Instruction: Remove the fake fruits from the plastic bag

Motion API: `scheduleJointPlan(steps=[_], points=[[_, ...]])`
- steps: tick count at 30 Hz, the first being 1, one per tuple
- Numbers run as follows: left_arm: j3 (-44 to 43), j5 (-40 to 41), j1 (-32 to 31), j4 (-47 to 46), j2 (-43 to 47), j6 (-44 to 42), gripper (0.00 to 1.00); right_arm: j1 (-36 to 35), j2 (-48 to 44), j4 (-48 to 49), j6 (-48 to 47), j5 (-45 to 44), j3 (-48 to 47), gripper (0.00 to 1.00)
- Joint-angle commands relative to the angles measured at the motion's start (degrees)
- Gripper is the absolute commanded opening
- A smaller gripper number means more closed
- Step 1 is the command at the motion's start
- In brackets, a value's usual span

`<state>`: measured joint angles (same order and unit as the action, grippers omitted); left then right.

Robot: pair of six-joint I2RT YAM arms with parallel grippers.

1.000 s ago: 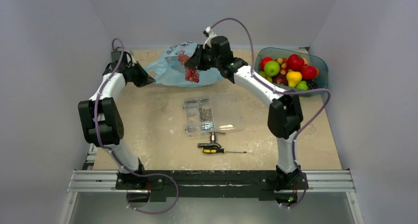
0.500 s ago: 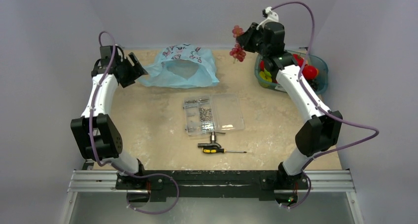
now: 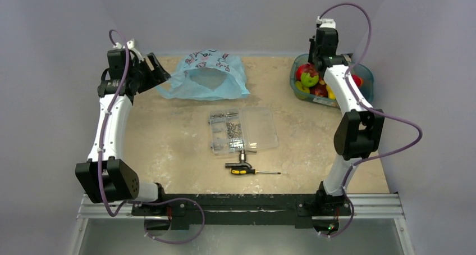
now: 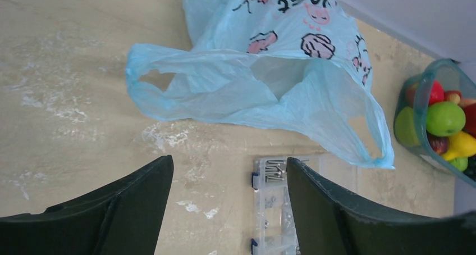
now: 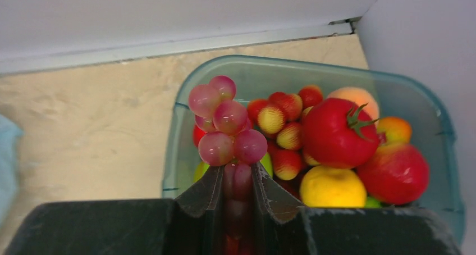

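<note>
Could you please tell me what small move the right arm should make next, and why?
Probably open the right gripper to drop the grape bunch: it is clamped there and appears to hang over the tub, where the other fruit lies.

The right gripper [image 5: 233, 173], a second ago at the mouth of the plastic bag [image 4: 252, 92], now hangs over the teal tub [image 5: 314, 68] at the far right. Its jaws are clamped on the grape bunch [image 5: 224, 132], which has left the bag. The left gripper [image 4: 227, 164], then closed at the bag's left edge, now stands with jaws apart, drawn back clear of it; the bag lies slack on the table [image 4: 73, 69]
</note>
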<state>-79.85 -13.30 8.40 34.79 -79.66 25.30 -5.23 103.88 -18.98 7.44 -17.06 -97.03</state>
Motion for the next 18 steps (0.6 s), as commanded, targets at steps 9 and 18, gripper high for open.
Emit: scheduleJointPlan(steps=[9, 18], points=[[1.7, -0.8, -9.8, -2.8, 4.4, -7.4, 0.73, 0.2, 8.1, 4.2, -27.2, -15.0, -4.6, 0.11], [2.0, 4.4, -16.9, -1.9, 4.5, -10.0, 0.72, 0.3, 14.1, 6.7, -31.5, -21.7, -7.5, 0.36]])
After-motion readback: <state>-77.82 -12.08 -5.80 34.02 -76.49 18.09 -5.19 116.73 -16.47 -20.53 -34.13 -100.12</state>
